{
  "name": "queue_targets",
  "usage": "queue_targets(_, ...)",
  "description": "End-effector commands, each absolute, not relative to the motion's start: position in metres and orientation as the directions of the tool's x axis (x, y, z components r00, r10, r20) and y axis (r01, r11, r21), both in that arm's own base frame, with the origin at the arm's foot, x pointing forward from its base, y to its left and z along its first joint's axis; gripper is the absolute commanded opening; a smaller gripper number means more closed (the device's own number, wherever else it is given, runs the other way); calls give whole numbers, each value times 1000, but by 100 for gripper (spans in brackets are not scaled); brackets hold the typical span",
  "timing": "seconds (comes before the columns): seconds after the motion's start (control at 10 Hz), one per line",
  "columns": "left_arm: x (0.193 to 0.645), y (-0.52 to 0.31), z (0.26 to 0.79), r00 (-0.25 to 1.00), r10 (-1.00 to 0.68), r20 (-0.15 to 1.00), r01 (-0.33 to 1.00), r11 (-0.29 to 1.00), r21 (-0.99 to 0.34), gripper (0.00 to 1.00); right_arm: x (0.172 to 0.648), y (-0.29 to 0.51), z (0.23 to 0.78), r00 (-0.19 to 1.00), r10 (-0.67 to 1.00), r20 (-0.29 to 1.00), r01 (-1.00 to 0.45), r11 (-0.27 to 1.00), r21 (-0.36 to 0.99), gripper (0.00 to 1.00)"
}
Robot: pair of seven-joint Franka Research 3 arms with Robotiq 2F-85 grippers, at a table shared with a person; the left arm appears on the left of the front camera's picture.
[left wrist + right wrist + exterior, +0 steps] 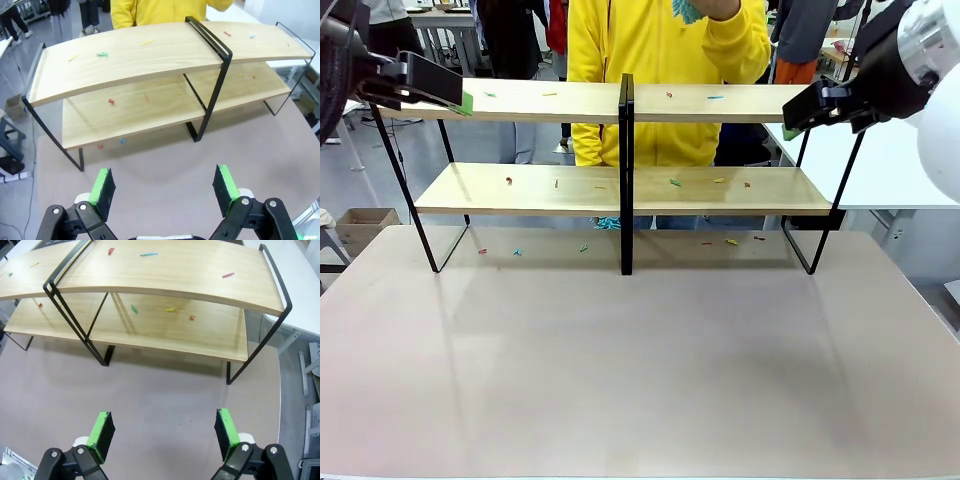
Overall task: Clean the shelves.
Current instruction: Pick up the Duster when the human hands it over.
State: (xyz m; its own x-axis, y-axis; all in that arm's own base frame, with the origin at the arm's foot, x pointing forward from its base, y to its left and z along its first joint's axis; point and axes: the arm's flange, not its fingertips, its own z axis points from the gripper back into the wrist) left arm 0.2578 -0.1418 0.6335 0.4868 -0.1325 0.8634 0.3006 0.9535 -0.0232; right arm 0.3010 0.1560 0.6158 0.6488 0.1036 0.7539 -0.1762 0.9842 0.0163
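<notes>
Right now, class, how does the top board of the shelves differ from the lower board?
The top board sits about level with the left fingers and right fingers at its ends; the lower board lies below them. The top board is fully lit; the lower board is partly in its shadow. Both are long, light wood, strewn with small coloured scraps and crossed by the black upright.

You can't tell what the small coloured bits (674, 182) scattered over the shelves (530, 188) and the far strip of the tabletop (640, 360) are; they're too small. The person (660, 60) at the far side is cut off by the top edge, as is the teal thing (687, 9) they hold up, and the boards hide their lower body. In the right wrist view the shelves' left half is partly out of frame.
</notes>
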Motion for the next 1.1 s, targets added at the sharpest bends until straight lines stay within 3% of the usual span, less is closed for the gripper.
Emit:
queue_targets(0.0, 258, -142, 634, 487, -132, 864, 300, 954, -23, 100, 293, 167, 626, 635, 67, 770, -186, 980, 68, 100)
queue_targets(1.0, 258, -142, 634, 487, -132, 864, 300, 954, -23, 100, 267, 225, 637, 569, 191, 800, -261, 964, -45, 100)
